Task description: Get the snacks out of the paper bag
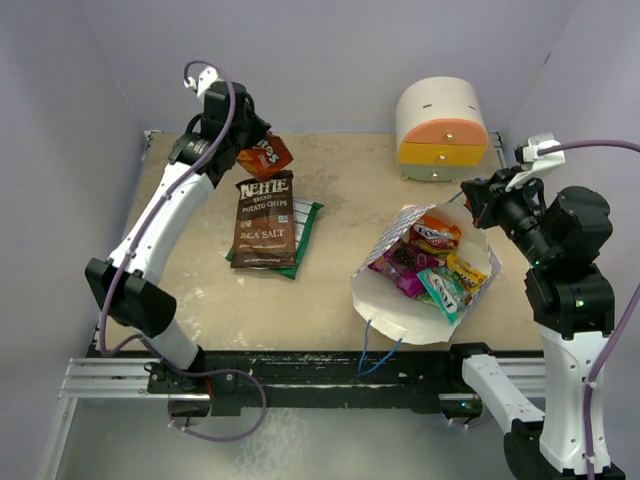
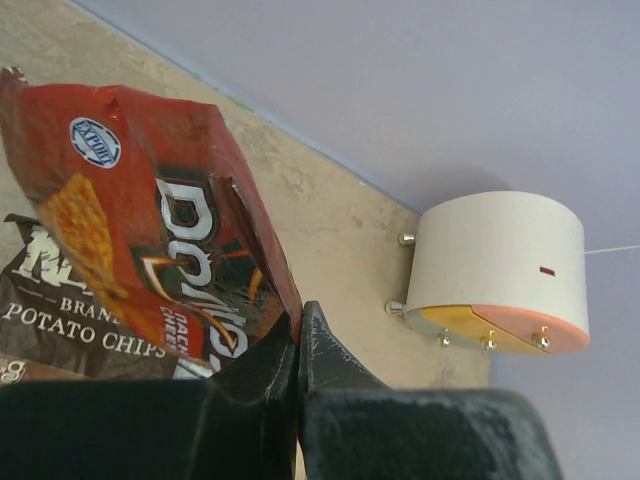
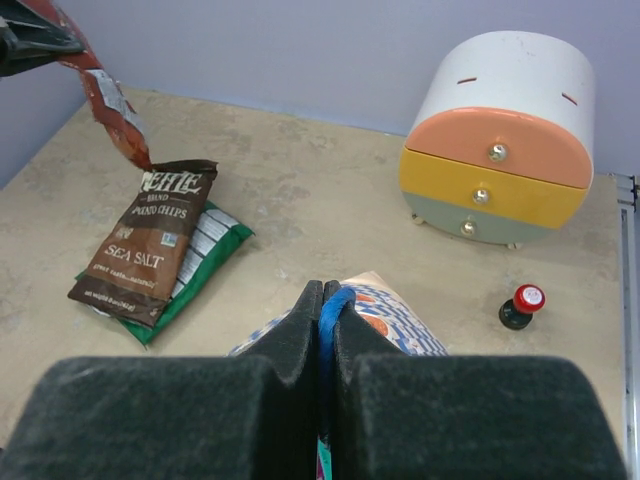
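Observation:
The paper bag [image 1: 400, 300] lies open on the right of the table, with several bright snack packets [image 1: 432, 258] inside. My right gripper [image 3: 323, 300] is shut on the bag's blue string handle [image 3: 334, 305], by the bag's far rim [image 1: 470, 200]. My left gripper [image 2: 298, 325] is shut on a red Doritos packet [image 2: 150, 230] and holds it above the table at the back left [image 1: 264, 154]. Below it the dark brown Kettle chip bag [image 1: 265, 218] lies on a green packet [image 1: 303, 235].
A cream domed mini cabinet [image 1: 442, 130] with orange and yellow drawers stands at the back right. A small red-capped black knob [image 3: 521, 305] sits on the table near it. Lavender walls close in the back and sides.

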Motion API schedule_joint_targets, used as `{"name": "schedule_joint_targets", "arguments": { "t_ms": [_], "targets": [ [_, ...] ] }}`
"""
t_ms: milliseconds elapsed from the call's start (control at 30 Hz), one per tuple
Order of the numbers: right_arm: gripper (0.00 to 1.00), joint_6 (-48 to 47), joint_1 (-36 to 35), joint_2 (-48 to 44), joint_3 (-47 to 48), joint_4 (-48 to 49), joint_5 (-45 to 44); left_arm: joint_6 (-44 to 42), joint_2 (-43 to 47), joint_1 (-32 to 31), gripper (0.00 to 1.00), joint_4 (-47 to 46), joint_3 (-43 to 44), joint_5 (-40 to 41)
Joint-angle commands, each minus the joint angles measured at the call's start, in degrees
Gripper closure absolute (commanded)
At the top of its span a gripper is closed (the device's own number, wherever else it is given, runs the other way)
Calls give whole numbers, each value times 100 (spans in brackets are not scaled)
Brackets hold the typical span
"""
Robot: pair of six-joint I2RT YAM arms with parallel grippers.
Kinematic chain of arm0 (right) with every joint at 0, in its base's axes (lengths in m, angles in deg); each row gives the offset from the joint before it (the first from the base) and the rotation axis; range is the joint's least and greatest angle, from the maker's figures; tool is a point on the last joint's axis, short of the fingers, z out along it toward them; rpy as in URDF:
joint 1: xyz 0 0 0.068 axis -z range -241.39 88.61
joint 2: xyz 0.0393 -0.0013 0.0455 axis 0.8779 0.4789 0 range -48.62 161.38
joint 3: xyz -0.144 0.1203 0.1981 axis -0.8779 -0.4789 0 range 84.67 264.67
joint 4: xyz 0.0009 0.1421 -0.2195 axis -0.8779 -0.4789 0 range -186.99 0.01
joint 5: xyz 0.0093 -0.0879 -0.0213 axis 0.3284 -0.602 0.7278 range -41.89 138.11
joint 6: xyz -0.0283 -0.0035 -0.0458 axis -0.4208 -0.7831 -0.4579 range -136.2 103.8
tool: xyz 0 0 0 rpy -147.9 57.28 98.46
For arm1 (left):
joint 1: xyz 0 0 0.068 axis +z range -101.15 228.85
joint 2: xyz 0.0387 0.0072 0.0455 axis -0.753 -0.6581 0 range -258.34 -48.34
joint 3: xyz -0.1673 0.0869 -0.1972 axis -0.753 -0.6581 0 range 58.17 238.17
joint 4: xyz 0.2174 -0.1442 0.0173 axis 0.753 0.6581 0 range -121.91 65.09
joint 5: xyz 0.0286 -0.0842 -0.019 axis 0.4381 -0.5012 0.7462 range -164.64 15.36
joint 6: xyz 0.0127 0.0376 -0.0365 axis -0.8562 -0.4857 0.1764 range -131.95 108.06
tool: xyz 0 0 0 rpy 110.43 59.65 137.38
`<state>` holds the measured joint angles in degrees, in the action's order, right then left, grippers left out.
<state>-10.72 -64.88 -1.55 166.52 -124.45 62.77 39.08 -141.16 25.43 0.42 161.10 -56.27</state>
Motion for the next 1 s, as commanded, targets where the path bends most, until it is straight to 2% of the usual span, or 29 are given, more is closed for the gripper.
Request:
{"name": "schedule_joint_targets", "arguments": {
  "t_ms": [0,100,467,700,967],
  "targets": [
    [100,29,-20,-140,174,394,60,462,-299,423,100,-679,119,-957],
    [100,-10,-20,-111,185,375,68,701,-526,677,100,-700,155,-1410],
    [100,-134,-17,-73,93,422,36,1377,-807,823,100,-701,-124,-1878],
    [100,-122,-18,-93,56,389,70,1482,-336,862,100,-882,-1078,-1868],
    [100,-23,-20,1,84,451,136,1580,498,910,100,-512,-2304,-1626]
  ]
}}
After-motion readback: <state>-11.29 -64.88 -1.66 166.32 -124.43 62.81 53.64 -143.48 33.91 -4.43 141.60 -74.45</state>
